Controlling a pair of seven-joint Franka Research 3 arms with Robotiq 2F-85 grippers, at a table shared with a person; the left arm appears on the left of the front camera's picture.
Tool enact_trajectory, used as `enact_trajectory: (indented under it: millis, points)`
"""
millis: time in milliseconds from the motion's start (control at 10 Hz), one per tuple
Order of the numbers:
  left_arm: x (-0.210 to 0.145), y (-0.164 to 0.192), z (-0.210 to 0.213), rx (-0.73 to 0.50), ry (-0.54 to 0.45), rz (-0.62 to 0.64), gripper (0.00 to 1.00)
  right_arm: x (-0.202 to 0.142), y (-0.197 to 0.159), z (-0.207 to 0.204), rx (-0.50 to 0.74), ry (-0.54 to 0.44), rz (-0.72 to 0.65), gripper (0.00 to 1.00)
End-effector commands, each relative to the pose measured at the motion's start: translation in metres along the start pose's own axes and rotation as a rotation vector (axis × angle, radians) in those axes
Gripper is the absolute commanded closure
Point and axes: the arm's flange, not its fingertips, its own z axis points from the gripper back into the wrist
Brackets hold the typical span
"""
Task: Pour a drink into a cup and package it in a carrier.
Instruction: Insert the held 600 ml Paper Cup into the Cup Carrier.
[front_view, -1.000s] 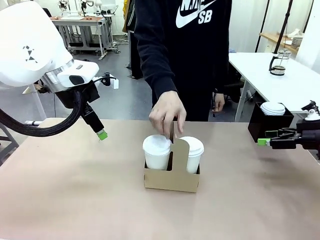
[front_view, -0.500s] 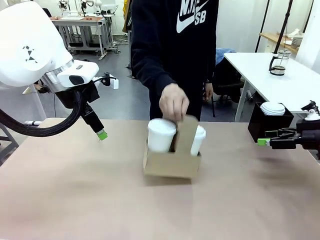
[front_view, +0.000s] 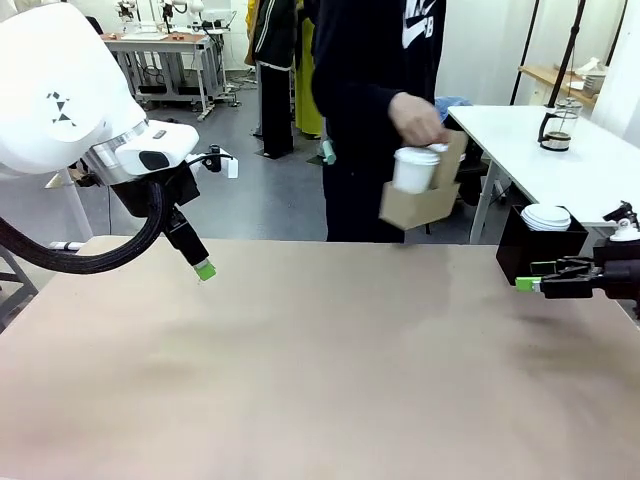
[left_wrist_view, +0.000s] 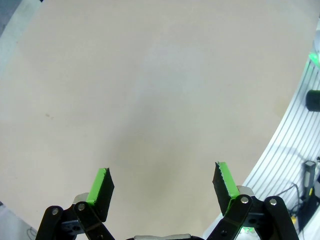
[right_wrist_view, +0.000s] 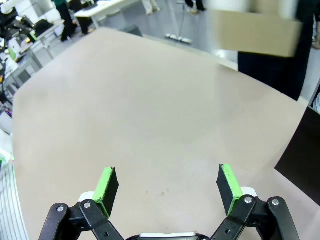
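- The person's hand (front_view: 417, 117) holds the carrier (front_view: 420, 200) up in the air beyond the far edge of the table (front_view: 320, 370), well clear of it.
- A lidded cup (front_view: 415, 168) sits in the near pocket; a 2nd cup may sit behind the handle tab, but I can't tell from here.
- The left gripper (left_wrist_view: 162, 187) hangs over bare table, jaws spread wide, nothing between the pads.
- The right gripper (right_wrist_view: 167, 185) is also spread and empty, low near the right edge, beside a black box (front_view: 535, 250) of lids (front_view: 546, 216).
- The carrier lies up and away from both grippers, nearer the right one, tab tilted.
- By my reckoning the packaging is done and the person is nearest to it.
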Motion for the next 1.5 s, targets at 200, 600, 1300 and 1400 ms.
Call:
enact_trajectory:
  millis: [200,600,1300,1400]
  points:
    - [0.001,0.0,0.0021,0.003,0.011,0.01,0.0,-0.0018,-0.0014,0.0008,0.003,-0.007,0.013,0.0]
    - [0.001,0.0,0.0021,0.003,0.011,0.01,0.0,-0.0018,-0.0014,0.0008,0.003,-0.007,0.013,0.0]
    - [0.001,0.0,0.0021,0.003,0.011,0.01,0.0,-0.0018,-0.0014,0.0008,0.003,-0.007,0.013,0.0]
    - [0.001,0.0,0.0021,0.003,0.011,0.01,0.0,-0.0018,-0.0014,0.0008,0.003,-0.007,0.013,0.0]
